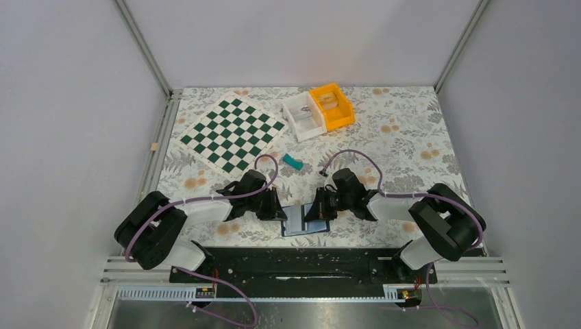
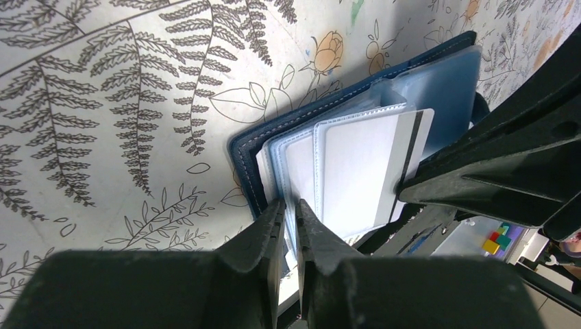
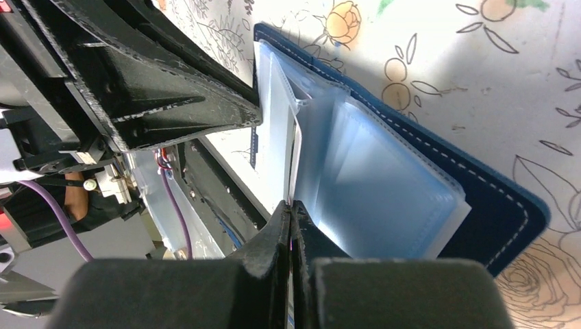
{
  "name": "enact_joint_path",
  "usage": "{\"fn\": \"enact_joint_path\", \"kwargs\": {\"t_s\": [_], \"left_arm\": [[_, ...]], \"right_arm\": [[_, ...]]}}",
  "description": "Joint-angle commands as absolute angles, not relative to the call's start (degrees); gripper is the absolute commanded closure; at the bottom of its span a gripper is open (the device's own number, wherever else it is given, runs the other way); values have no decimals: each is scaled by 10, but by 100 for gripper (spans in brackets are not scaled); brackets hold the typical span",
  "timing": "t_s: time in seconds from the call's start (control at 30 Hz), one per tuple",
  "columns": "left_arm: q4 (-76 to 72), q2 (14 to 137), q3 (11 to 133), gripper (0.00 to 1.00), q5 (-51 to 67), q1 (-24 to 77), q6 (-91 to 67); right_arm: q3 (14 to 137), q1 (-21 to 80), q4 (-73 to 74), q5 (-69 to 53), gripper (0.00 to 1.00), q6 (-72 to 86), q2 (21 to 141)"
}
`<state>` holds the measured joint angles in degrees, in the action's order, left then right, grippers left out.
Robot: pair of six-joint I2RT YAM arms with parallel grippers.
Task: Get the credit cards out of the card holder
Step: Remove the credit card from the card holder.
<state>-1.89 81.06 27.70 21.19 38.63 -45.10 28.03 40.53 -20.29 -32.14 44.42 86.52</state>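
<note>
Open navy card holder (image 1: 305, 221), cards (image 2: 363, 171) inside

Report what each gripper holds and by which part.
The left gripper pinches the near edge of a pale inner sleeve of the card holder. The right gripper is shut on another thin sleeve's edge. Whether a card is pinched too cannot be told.

Top view: ends of dark navy-blue bifold card holder (image 1: 305, 223) hidden under black left gripper (image 1: 279, 211) and black right gripper (image 1: 316, 210). Contents of orange plastic bin (image 1: 340, 121) and white plastic bin (image 1: 309, 132) too small to tell. Left wrist view: near edge of whitish-grey flat card (image 2: 360, 171) hidden behind left gripper.
</note>
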Motion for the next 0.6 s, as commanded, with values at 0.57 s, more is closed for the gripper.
{"fn": "enact_joint_path", "kwargs": {"t_s": [0.57], "left_arm": [[34,829,251,87,127,388,-431]], "right_arm": [[294,380,-131,-336,100,415,826]]}}
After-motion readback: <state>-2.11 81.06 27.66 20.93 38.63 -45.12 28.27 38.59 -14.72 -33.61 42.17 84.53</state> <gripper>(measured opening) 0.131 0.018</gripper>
